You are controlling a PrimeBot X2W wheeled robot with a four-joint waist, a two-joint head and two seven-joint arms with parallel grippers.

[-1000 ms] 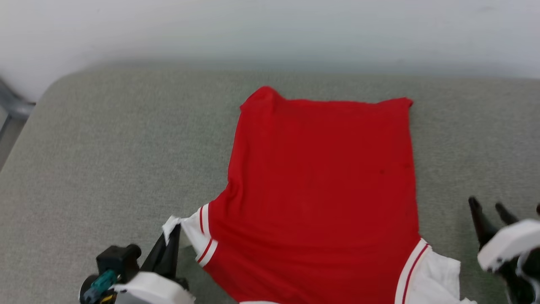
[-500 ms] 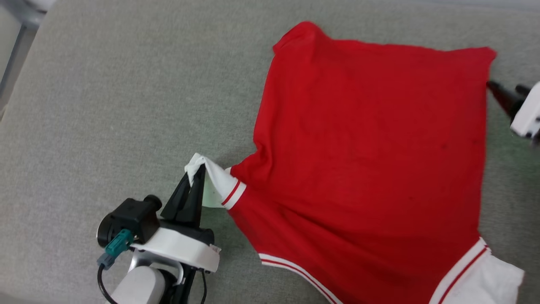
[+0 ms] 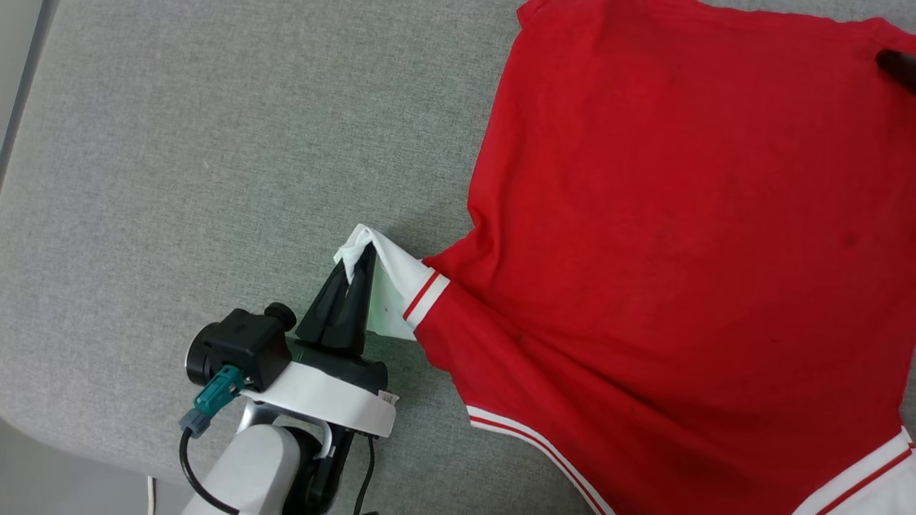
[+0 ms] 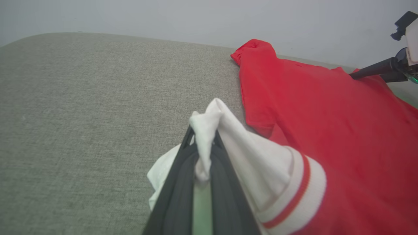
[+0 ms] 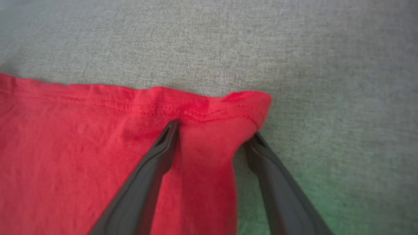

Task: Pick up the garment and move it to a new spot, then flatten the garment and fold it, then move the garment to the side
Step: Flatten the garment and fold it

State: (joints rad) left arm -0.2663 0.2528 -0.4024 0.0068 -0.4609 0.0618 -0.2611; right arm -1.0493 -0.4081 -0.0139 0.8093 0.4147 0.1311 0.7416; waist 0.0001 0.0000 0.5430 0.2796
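The garment (image 3: 680, 250), bright red with white sleeves and red-and-white trim, lies spread on a grey cushion. My left gripper (image 3: 366, 252) is shut on the bunched tip of its white sleeve (image 4: 261, 163) and holds it slightly raised off the cushion. In the left wrist view the pinched fabric sticks up between the closed fingers of the left gripper (image 4: 202, 130). My right gripper (image 5: 215, 129) is open at the garment's far hem corner (image 5: 241, 104). One finger rests on the red cloth and the other beside its edge. A dark fingertip (image 3: 898, 63) shows at the upper right of the head view.
The grey upholstered cushion (image 3: 179, 143) stretches wide to the left of the garment. Its rounded edge (image 3: 43, 422) runs along the lower left, with floor beyond. A pale wall (image 4: 163, 16) stands behind the cushion's far side.
The head camera has tipped down and closer. My right gripper went from beside the near right sleeve to the far hem corner. The left gripper kept hold of the white sleeve.
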